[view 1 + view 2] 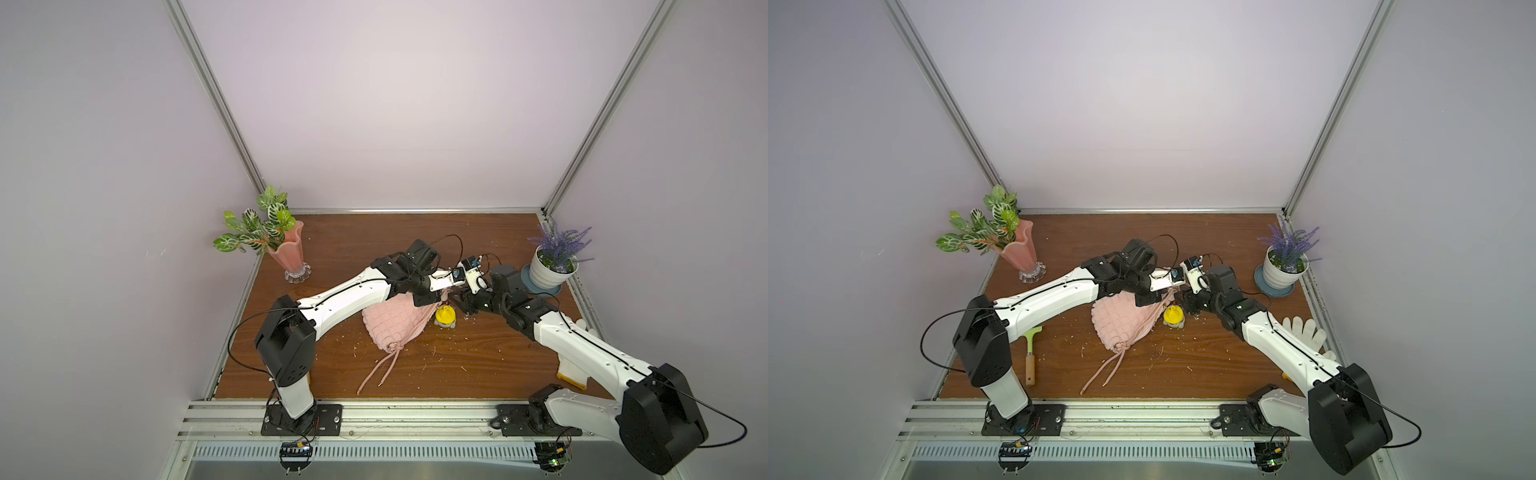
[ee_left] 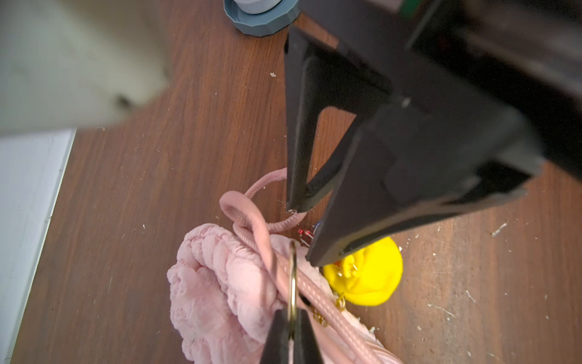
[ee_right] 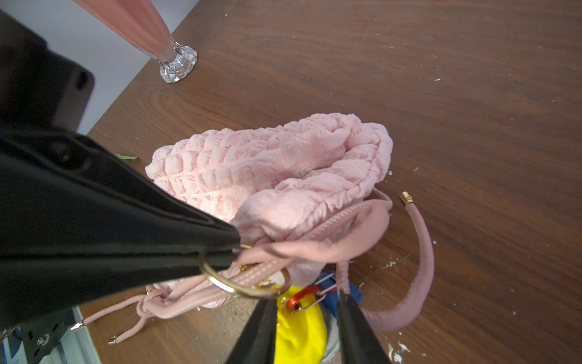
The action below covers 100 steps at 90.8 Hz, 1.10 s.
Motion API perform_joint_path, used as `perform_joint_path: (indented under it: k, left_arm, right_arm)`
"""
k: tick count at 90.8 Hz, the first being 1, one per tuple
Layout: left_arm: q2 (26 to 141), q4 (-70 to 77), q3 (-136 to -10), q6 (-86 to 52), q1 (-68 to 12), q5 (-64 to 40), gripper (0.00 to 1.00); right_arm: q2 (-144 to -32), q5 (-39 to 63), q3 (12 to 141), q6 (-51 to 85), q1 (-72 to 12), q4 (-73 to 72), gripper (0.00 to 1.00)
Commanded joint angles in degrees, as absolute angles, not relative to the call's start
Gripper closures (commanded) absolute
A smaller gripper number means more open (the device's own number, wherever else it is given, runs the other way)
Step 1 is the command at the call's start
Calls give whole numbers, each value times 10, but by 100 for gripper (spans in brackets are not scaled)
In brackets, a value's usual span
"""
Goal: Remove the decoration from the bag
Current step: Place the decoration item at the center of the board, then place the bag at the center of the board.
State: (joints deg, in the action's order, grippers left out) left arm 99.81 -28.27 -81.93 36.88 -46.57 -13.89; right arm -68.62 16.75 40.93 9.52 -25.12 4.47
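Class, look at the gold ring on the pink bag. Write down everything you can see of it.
The gold ring is a thin, shiny metal hoop that looks whole. It sits at the strap end of the bag, pinched on its rim by the shut left gripper. Pink straps pass through it. The red clip above the yellow decoration hangs right beside it; whether the two are linked cannot be told.
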Motion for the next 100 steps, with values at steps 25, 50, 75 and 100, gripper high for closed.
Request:
perform_joint_path:
  k: [25,50,75,100]
  left_arm:
    - [1001,-279,-804,359,-427,-76,100]
    - [1018,-278,-790,346,-367,-40,100]
    - [1090,-246,-834,351,-361,-17,100]
    - [1178,-223,-937,386,-351,65,100]
  right_arm:
    - [-662,61,403,128,-245,64,53]
    - [-634,55,373,134,-216,54,46]
    - [-644,52,373,130,-201,38,41]
    - [-643,48,373,133,-198,30,40]
